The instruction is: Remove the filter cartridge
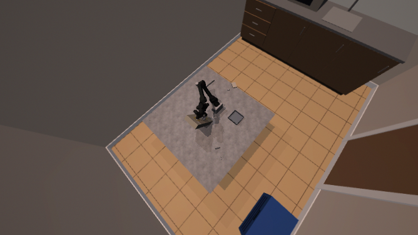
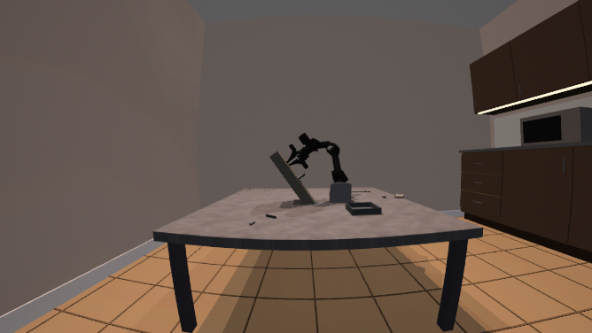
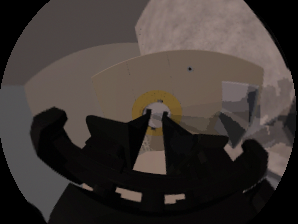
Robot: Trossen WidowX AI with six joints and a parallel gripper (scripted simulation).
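Note:
The round cartridge [image 3: 157, 106] shows a pale grey face inside a yellow ring in the wrist view. It sits in the tilted beige service panel [image 1: 191, 120] [image 2: 290, 178] [image 3: 200, 82]. Small dark marks show at the top and bottom edges of its face. My gripper [image 1: 201, 118] [image 2: 289, 163] [image 3: 156, 117] is open by a narrow gap, with nothing held. Its two fingertips lie over the face in the wrist view, close to the panel. Whether they touch it or enter the slots cannot be told. The dark square tray [image 1: 232, 121] [image 2: 363, 212] holds nothing visible.
A grey part [image 2: 301, 176] [image 3: 240, 95] sticks out from the panel. The arm's grey base block [image 2: 340, 193] stands between panel and tray. A dark bar [image 1: 218, 148] [image 2: 270, 216] and a small piece [image 1: 221, 158] [image 2: 252, 223] lie on the table. A pale block [image 1: 234, 85] [image 2: 399, 196] lies near its edge.

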